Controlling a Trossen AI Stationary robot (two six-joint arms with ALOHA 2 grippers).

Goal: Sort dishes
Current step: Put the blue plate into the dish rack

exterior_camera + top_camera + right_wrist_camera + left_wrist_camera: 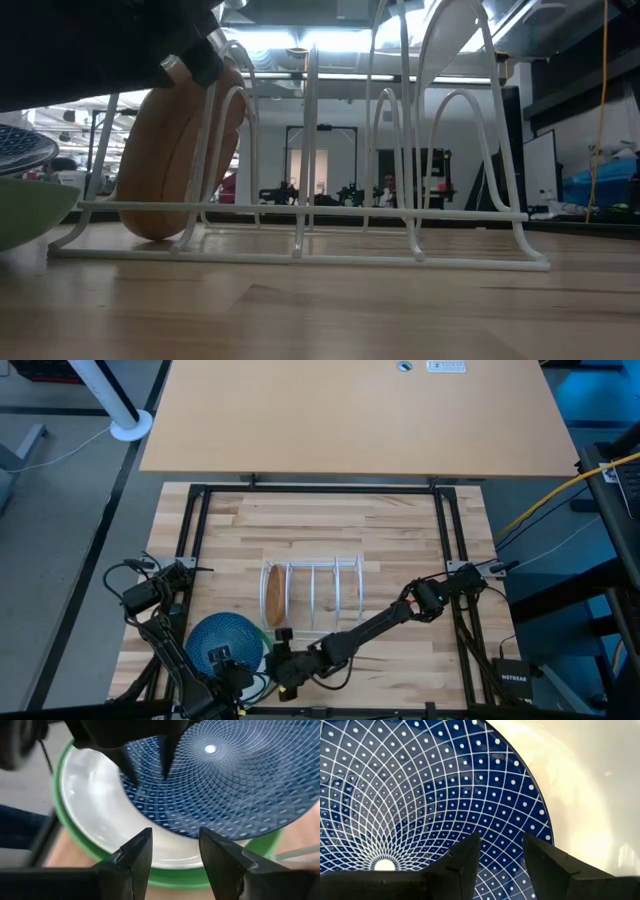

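Both pincers — left pincer (501,862) and right pincer (175,857), fingers apart — crowd the dark blue plate (226,639) on the near-left counter (400,520); a collision could tip the stack.

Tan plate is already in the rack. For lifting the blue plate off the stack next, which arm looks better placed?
Left, probably. The left gripper hangs open directly over the blue plate. The right gripper, also open, faces the plate's edge above the white plate and green plate, so it could also take it.
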